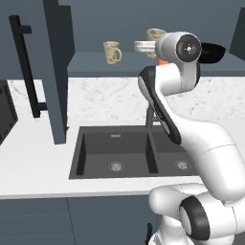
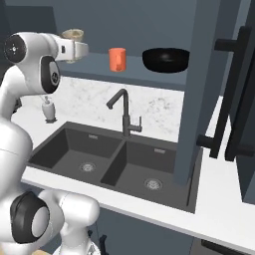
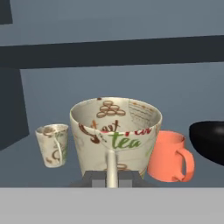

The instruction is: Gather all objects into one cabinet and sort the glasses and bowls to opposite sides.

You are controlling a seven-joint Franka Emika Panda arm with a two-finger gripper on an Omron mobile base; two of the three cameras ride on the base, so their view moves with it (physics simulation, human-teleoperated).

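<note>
My gripper [image 3: 111,177] is shut on the handle of a beige patterned mug [image 3: 116,131], the one reading "tea", and holds it upright inside the open slate-blue cabinet [image 1: 91,64]. Left of it on the shelf stands a second beige mug [image 3: 52,144]. An orange mug [image 3: 168,155] stands close at its right, and beyond that the black bowl [image 3: 209,140]. In the left base view the held mug [image 1: 154,34] sits at the gripper [image 1: 150,43], the other beige mug [image 1: 112,51] to its left, the bowl [image 1: 213,51] to the right. The right base view shows the gripper [image 2: 78,41], the held mug [image 2: 73,34], the orange mug [image 2: 117,59] and the bowl [image 2: 166,59].
The cabinet door [image 1: 57,72] stands open on the left, its long black bar handle [image 1: 26,67] facing out. A second door [image 2: 201,84] with a handle [image 2: 234,99] stands open on the right. Below are the double sink [image 1: 115,150], a dark faucet [image 2: 124,112] and a white soap dispenser [image 2: 48,109].
</note>
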